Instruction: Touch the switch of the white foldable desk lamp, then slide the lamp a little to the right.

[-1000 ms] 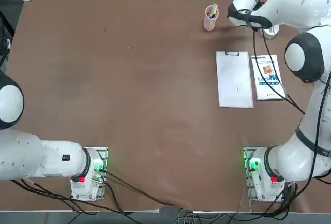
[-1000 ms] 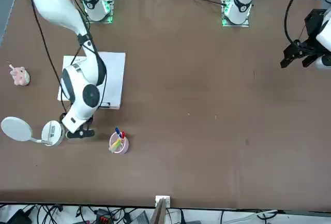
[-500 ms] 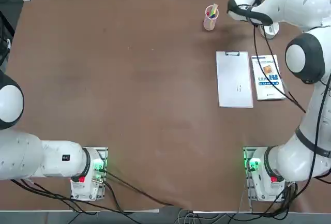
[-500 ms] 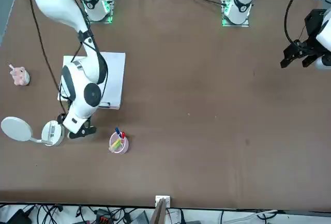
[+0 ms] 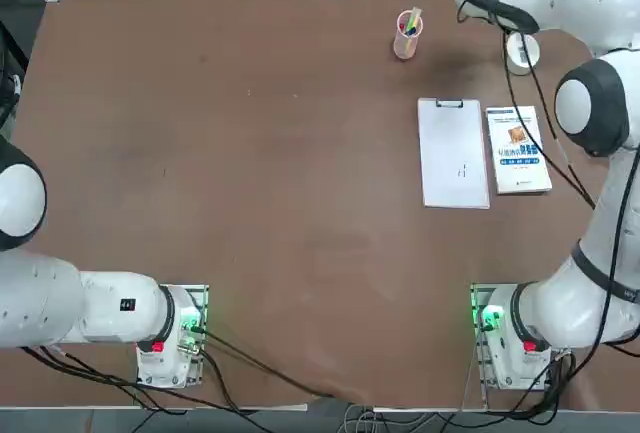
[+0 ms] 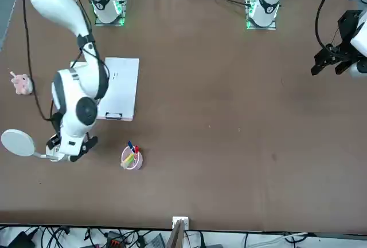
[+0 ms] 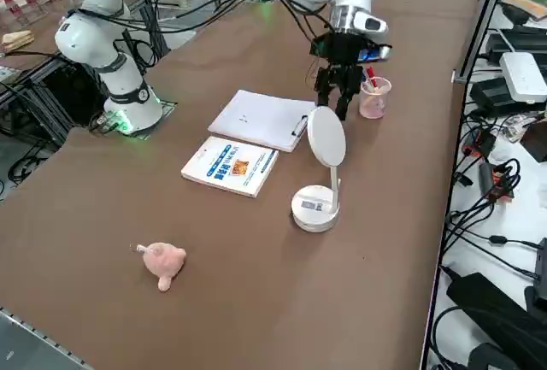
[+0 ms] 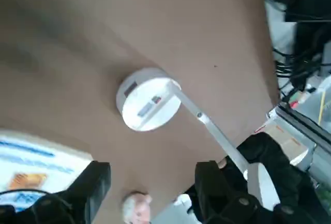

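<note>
The white foldable desk lamp (image 7: 318, 184) stands near the far right corner of the table (image 5: 250, 173), just beyond the blue book (image 7: 229, 166). Its thin arm goes almost straight up from the round base, and its flat head stands on edge. The right gripper (image 8: 150, 185) hangs above the lamp, fingers (image 8: 95, 182) spread apart, holding nothing. A pink pen cup (image 7: 373, 97) is close by.

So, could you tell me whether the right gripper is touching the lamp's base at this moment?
No, the right gripper hangs above the table by the pink pen cup, apart from the white foldable desk lamp and its base.
</note>
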Robot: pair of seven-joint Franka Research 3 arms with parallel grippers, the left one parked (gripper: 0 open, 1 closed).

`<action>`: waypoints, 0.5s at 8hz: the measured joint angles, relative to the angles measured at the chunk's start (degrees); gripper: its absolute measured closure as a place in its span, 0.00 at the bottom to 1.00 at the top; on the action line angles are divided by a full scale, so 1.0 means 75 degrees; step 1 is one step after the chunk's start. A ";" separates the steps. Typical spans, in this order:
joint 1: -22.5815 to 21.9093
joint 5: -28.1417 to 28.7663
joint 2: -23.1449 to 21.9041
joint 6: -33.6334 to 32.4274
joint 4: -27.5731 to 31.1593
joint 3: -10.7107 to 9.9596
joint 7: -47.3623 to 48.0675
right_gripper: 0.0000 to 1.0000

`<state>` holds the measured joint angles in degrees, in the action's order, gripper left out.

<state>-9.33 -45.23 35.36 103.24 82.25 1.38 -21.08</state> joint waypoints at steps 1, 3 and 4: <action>0.0186 0.0000 0.0071 0.0007 -0.0021 0.0000 -0.0762 0.00; 0.0335 0.0001 0.0249 0.0016 -0.0063 0.0003 -0.2203 0.00; 0.0327 0.0001 0.0351 0.0016 -0.0076 0.0018 -0.2690 0.00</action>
<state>-6.88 -45.22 37.99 103.36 81.68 1.52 -41.26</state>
